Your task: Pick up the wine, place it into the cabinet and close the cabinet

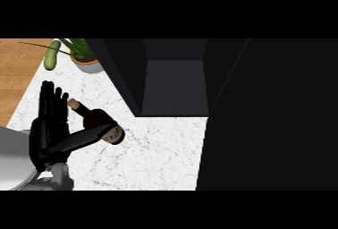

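1. Your left hand (56,120) is spread, fingers straight, thumb lying across the wine (99,121) bottle.
2. The wine stands on the worktop (152,152), touching that hand's right side, its neck pointing up.
3. The open cabinet (175,89) sits to the upper right; no right hand shows.

wine bottle (99,120) on counter (158,152) | left of cabinet (175,80)
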`<action>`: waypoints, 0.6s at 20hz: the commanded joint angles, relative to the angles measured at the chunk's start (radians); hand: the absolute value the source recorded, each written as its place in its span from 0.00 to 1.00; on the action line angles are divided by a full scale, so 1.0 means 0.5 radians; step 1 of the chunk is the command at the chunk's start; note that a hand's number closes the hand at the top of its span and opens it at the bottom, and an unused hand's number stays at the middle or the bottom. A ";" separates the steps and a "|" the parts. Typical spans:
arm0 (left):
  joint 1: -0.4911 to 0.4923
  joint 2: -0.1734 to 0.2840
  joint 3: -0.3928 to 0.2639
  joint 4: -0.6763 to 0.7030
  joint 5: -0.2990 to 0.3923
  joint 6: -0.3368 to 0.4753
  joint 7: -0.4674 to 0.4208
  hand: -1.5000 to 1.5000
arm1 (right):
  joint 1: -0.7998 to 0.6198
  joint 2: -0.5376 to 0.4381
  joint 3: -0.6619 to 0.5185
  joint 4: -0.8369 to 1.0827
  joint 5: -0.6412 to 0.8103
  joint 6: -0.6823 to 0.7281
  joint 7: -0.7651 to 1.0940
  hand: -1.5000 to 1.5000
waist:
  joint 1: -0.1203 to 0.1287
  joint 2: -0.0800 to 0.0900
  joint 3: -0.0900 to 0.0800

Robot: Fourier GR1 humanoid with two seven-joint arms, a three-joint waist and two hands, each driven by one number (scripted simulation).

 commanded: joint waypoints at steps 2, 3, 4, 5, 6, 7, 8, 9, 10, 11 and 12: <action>0.024 -0.075 0.108 0.359 0.151 -0.151 -0.313 0.00 | 0.026 -0.023 -0.098 -0.122 -0.183 0.025 0.094 0.00 | -0.004 0.001 0.000; -0.038 -0.027 0.163 0.439 0.158 -0.178 -0.308 0.00 | -0.110 -0.019 -0.069 -0.161 -0.148 -0.036 0.231 0.00 | -0.004 0.001 -0.001; 0.017 -0.041 0.162 0.395 0.174 -0.193 -0.322 0.00 | -0.100 0.009 0.007 -0.192 -0.050 -0.068 0.252 0.00 | 0.001 -0.001 0.000; 0.117 -0.002 0.152 0.353 0.205 -0.291 -0.342 0.00 | -0.117 0.008 -0.047 -0.108 -0.118 -0.037 0.174 0.00 | 0.006 -0.001 0.000; -0.006 0.037 0.249 0.478 0.213 -0.271 -0.332 0.00 | 0.011 0.046 0.056 -0.153 -0.016 -0.030 0.109 0.00 | -0.001 -0.001 0.000; 0.080 -0.060 0.180 0.488 0.184 -0.246 -0.426 0.00 | 0.129 0.068 0.112 -0.138 0.009 0.005 0.012 0.00 | 0.000 -0.002 0.001; 0.060 -0.078 0.195 0.554 0.213 -0.281 -0.481 0.00 | -0.024 0.034 0.048 -0.142 -0.057 -0.027 0.154 0.00 | 0.002 -0.001 0.000; 0.107 -0.027 0.283 0.682 0.302 -0.424 -0.652 0.00 | 0.020 -0.001 -0.108 -0.176 -0.188 0.005 0.105 0.00 | -0.004 0.000 0.000; 0.125 -0.112 0.205 0.711 0.219 -0.356 -0.710 0.00 | 0.008 0.000 0.024 -0.254 -0.086 -0.002 0.194 0.00 | -0.004 -0.002 0.000; 0.106 -0.104 0.207 0.716 0.246 -0.402 -0.705 0.00 | 0.125 0.038 0.057 -0.204 -0.073 0.026 0.061 0.00 | -0.003 -0.002 0.001; 0.048 -0.062 0.277 0.891 0.296 -0.492 -0.787 0.00 | -0.078 0.029 0.033 -0.141 -0.048 -0.026 0.152 0.00 | -0.001 0.000 -0.001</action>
